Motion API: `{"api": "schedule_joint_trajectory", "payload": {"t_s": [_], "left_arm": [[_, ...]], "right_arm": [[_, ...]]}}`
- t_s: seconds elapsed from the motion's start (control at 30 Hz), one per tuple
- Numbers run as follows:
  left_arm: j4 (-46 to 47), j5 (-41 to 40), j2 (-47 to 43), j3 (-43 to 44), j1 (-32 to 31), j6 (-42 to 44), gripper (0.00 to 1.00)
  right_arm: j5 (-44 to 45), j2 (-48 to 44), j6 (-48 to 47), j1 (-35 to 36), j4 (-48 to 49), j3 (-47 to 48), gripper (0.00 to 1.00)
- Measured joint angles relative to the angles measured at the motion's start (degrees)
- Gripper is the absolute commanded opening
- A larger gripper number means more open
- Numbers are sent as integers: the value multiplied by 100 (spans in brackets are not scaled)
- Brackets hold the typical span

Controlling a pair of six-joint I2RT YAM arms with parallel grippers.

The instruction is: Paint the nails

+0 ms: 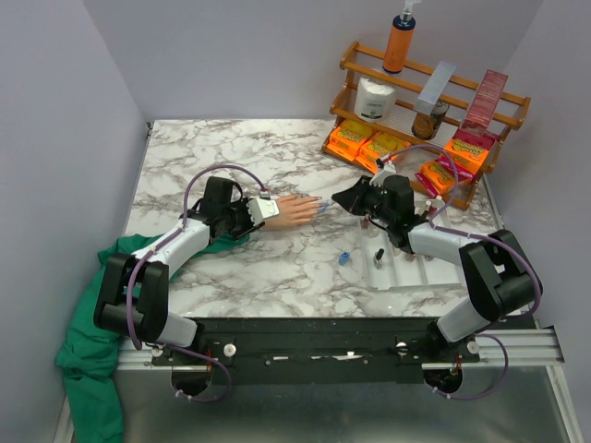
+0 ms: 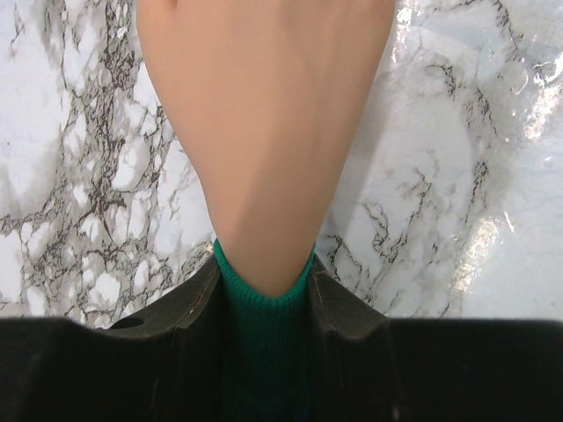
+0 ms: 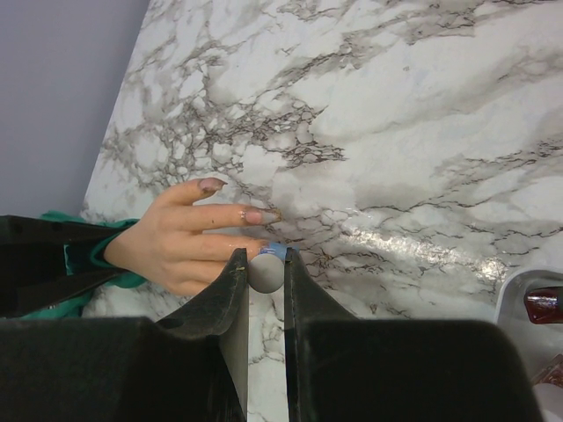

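Nearly closed around the green cuff [image 2: 264,308] of the fake hand [image 1: 297,210]: left fingers [image 2: 189,303], one pressed to each side of the wrist. Lying palm down on the marble counter [image 1: 231,268], fingertips toward the right arm. Pinched tight between the right fingers [image 3: 224,299]: a small grey brush stem [image 3: 266,272] with a blue end, right at one fingertip. Just above it, two nails [image 3: 260,215], pale pinkish. Further right, a white tray [image 1: 420,274] holding a small bottle [image 1: 378,257].
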Motion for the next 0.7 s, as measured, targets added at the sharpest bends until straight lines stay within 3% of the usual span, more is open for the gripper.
{"api": "schedule_joint_trajectory", "payload": {"t_s": [0.7], "left_arm": [[-7,2,0,0,0,0,0]], "right_arm": [[267,-11,-4,-20,-275,2,1]]}}
